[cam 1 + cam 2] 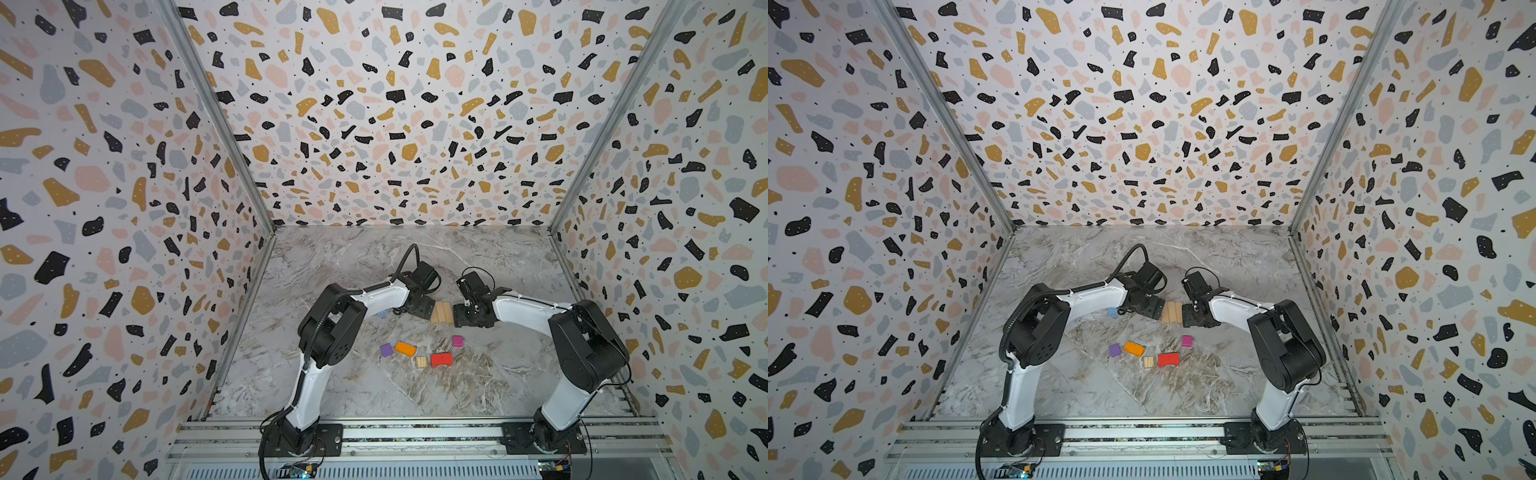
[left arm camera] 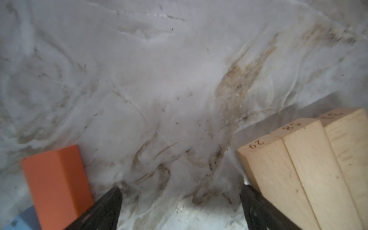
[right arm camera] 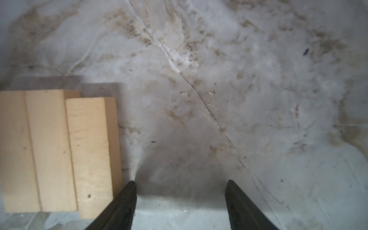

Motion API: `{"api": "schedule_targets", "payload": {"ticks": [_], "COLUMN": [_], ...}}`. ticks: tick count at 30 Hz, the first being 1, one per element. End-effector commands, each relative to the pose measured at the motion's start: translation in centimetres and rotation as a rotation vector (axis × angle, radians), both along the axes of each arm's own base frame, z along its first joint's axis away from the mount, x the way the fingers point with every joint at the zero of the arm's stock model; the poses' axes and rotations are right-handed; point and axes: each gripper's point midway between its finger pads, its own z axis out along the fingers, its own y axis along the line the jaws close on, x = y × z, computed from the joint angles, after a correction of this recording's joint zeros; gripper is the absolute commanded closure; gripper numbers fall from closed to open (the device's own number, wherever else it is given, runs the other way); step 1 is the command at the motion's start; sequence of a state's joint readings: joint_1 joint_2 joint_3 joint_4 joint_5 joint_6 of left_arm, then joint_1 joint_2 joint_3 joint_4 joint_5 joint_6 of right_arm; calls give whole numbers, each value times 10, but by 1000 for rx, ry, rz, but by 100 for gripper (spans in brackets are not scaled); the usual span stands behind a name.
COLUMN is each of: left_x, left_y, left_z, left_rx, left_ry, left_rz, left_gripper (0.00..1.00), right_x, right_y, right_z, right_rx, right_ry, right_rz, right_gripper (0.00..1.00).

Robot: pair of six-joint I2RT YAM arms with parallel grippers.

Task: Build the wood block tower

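Left gripper (image 2: pixel 180 191) and right gripper (image 3: pixel 181 182) are flanking three side-by-side tan planks (image 1: pixel 441 312), both standing spread and holding nothing.

Burnt-in numbers mark the end faces of three tan planks (image 2: pixel 310 169) lying side by side, seen in the left wrist view. The one nearest the orange block (image 2: pixel 57 185) reads 29. The next appears to read 28. The farthest one's number is too blurred to read.
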State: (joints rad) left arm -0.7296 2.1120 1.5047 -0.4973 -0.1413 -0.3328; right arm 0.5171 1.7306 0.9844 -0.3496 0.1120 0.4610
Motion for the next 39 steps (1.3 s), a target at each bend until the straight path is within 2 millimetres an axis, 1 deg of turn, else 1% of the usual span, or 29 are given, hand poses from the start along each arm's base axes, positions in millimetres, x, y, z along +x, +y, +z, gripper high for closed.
{"api": "schedule_targets", "payload": {"ticks": [1, 11, 32, 35, 39], "left_x": [4, 5, 8, 8, 9], "left_y": [1, -1, -2, -2, -1], "left_z": [0, -1, 2, 2, 3], "left_rx": [9, 7, 2, 3, 10], "left_ry": [-4, -3, -13, -13, -17], "left_rz": [13, 12, 13, 12, 13], "left_gripper": [5, 6, 6, 6, 6], "right_x": [-4, -5, -6, -4, 3], "right_y": [3, 9, 10, 6, -4], "right_z": [-1, -1, -1, -1, 7], "right_rx": [2, 3, -4, -24, -59], "right_ry": [20, 18, 18, 13, -18], "right_rz": [17, 29, 35, 26, 0], "right_gripper": [28, 28, 28, 29, 29]}}
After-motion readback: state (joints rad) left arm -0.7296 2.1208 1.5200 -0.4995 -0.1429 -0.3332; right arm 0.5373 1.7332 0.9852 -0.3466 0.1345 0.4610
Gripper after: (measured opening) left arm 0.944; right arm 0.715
